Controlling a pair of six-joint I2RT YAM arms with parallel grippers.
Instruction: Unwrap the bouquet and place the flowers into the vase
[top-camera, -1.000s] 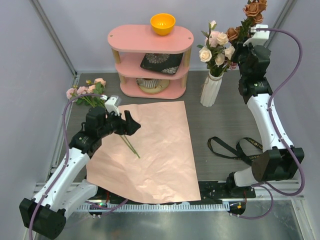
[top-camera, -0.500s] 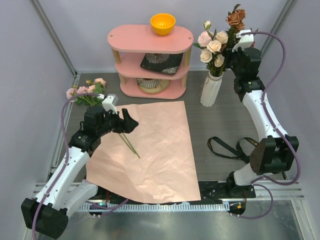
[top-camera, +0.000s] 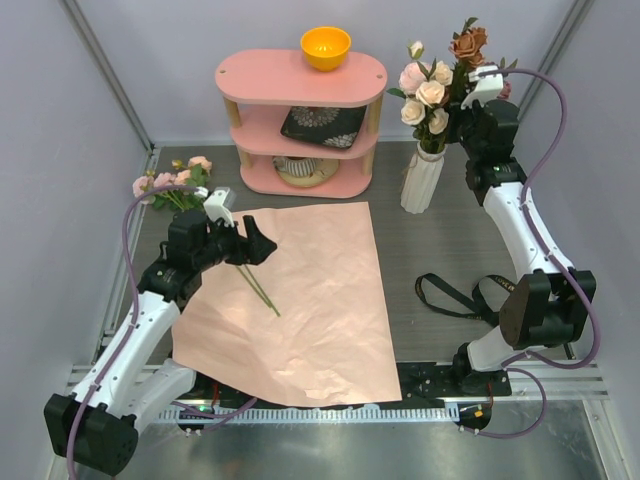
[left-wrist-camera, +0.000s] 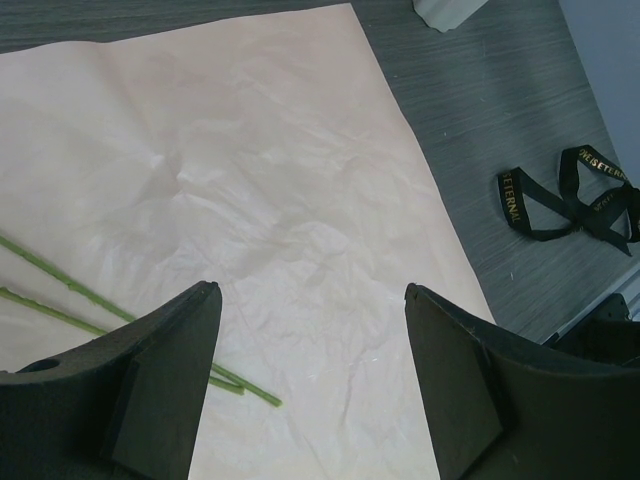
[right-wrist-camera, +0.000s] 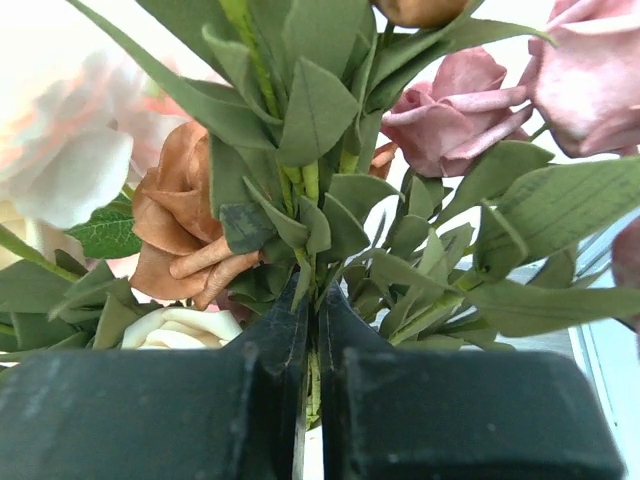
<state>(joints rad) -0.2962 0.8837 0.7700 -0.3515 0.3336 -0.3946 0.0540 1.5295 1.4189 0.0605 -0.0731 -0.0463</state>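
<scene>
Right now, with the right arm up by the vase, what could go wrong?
The right gripper is shut on a flower stem amid dense leaves; lowering it could snag the roses in the vase or tip it. The open left gripper, reaching for the thin stems, might pinch the wrapping paper too.

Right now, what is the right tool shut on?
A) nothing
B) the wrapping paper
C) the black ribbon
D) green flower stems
D: in the right wrist view the right tool is closed on thin green flower stems among leaves. The black ribbon lies loose on the table, right of the wrapping paper.
</scene>
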